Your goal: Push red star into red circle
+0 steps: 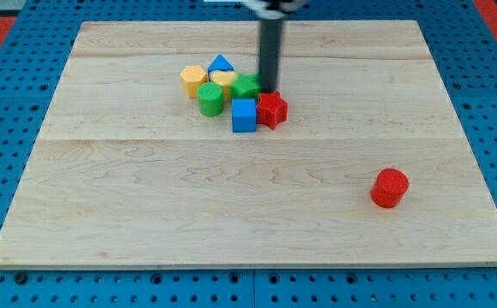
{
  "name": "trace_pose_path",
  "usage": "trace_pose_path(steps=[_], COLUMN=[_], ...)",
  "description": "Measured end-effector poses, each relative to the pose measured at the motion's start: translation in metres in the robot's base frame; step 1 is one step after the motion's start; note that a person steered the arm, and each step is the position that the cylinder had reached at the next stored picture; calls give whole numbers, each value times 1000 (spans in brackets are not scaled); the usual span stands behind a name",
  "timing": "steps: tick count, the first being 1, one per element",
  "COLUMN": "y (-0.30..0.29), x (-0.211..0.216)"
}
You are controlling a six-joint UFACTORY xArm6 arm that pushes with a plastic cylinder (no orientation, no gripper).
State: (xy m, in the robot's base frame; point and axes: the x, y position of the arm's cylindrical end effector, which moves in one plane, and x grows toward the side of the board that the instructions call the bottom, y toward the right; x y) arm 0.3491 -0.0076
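The red star (272,109) sits at the right end of a cluster of blocks above the board's middle. The red circle (389,187) stands alone toward the view's lower right, far from the star. My tip (269,90) is down at the star's upper edge, between it and the green star (246,86), close to or touching both. The rod rises straight up out of the view's top.
The cluster also holds a blue cube (244,115) touching the red star's left side, a green cylinder (210,99), a yellow heart (225,79), a yellow hexagon (192,80) and a blue triangle (221,63). The wooden board (145,214) lies on a blue pegboard.
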Motion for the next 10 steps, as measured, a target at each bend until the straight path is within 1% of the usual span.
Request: trace_pose_path(steps=[1,2,3,4,5,6,7,8,10], y=[-20,31,62,65,56,96,97,73,88], x=[1,21,50,81,84,99,112,112,112])
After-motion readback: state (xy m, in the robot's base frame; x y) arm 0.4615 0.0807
